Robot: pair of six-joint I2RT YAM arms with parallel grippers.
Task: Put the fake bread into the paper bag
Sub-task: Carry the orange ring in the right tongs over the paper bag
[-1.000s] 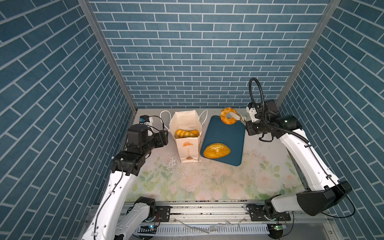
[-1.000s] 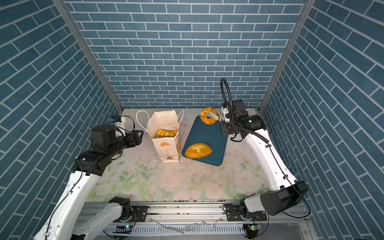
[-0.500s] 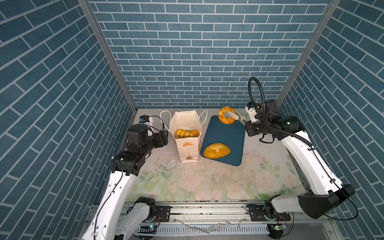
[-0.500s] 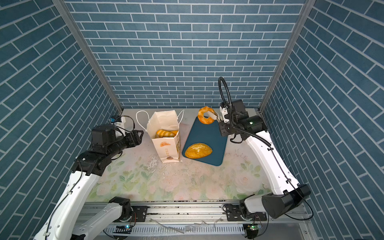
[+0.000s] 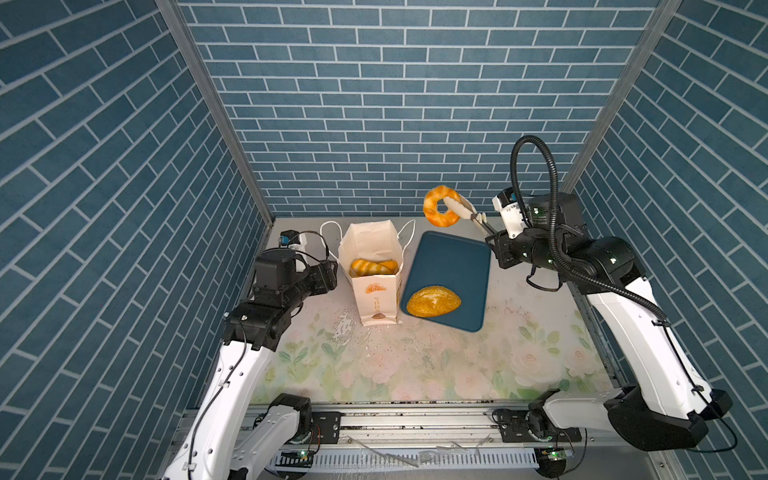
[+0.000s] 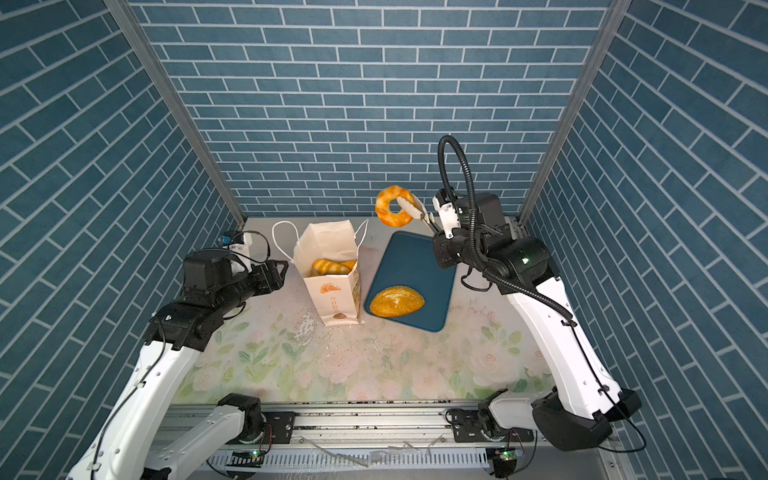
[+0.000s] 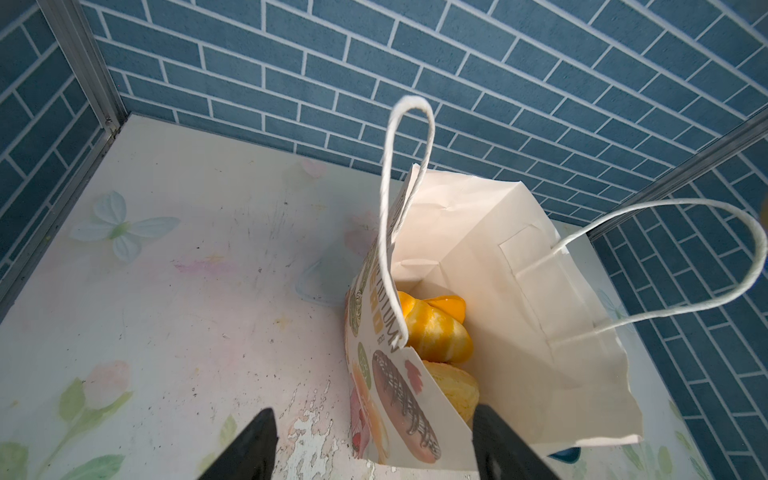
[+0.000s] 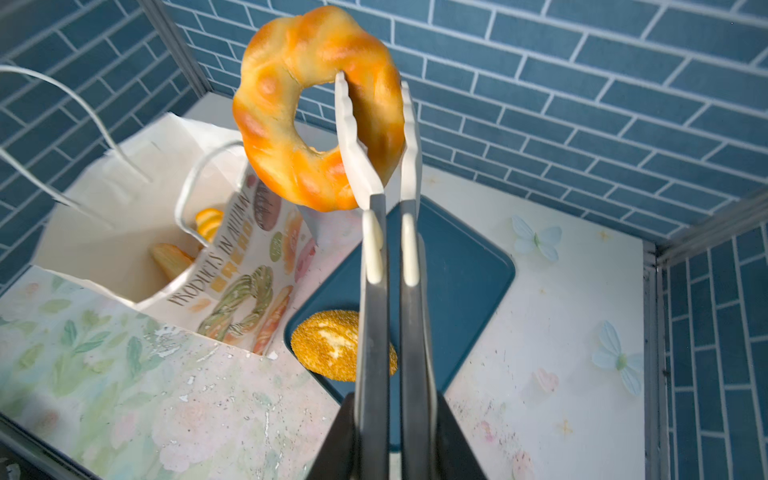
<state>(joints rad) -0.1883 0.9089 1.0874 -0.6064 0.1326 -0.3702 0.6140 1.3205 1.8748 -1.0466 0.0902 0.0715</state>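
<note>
Hidden or unclear:
- Right wrist view: the tongs (image 8: 409,166) cross the large oval loaf (image 8: 328,345) and cover part of it; the right gripper (image 8: 395,436) fingers are cut off at the frame edge
- Left wrist view: only the two dark fingertips of the left gripper (image 7: 374,449) show
- Bag contents cannot be counted, as the lower pieces sit under the upper ones and behind the paper wall

Containers:
- The paper bag (image 5: 376,295) stands upright with its mouth open, between the two grippers and just ahead of the left one
- Inside are striped rolls (image 7: 436,332) and at least one paler piece beneath
- The dark blue tray (image 5: 449,262) lies on the floral table (image 5: 415,357), below the tongs, touching or nearly touching the bag
- Only the loaf (image 5: 433,300) is on it, at the end away from the tong tips

End effectors:
- The right gripper (image 5: 494,245) is clamped narrow on the tong handles
- The tong blades pinch one side of the twisted ring (image 8: 274,124), one blade through its hole
- The ring (image 5: 430,208) hangs in the air out ahead of this gripper, above the tray's far edge and short of the bag mouth
- The left gripper (image 5: 330,276) has its jaws wide and holds nothing; the bag's side wall is in front of it, and contact cannot be told
</note>
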